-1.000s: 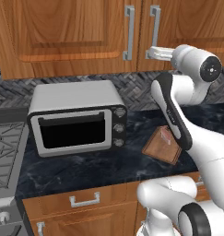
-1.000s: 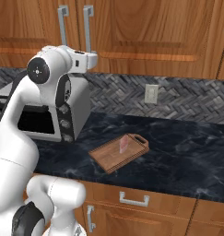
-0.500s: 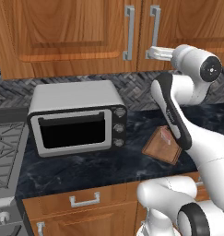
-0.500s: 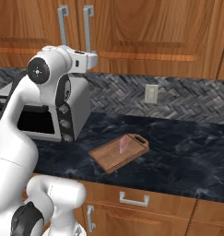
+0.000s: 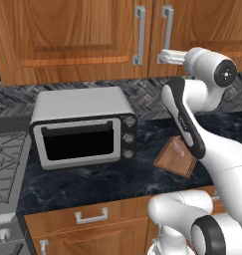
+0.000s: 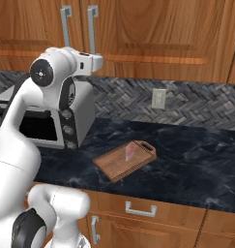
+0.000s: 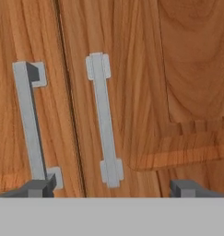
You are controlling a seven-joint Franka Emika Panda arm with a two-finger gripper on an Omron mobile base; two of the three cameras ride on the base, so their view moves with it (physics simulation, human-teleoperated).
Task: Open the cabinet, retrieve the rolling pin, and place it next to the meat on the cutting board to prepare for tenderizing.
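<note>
The cabinet [image 5: 82, 35] is closed, its two brown doors meeting at a seam between two grey bar handles. My gripper [image 5: 161, 56] is open and held up close to the doors, near the lower end of the right door's handle [image 5: 166, 27]. In the hand view that handle [image 7: 104, 120] stands between my wide-apart fingertips [image 7: 39, 188], untouched, with the left door's handle [image 7: 29, 124] beside it. The cutting board [image 6: 114, 164] lies on the dark counter with the meat [image 6: 130, 151] on it. The rolling pin is out of view.
A silver toaster oven [image 5: 82, 127] stands on the counter left of the board. A stove [image 5: 5, 149] sits at the far left. A wall outlet [image 6: 158, 98] is on the herringbone backsplash. Dark counter [image 6: 196, 155] stretches right of the board.
</note>
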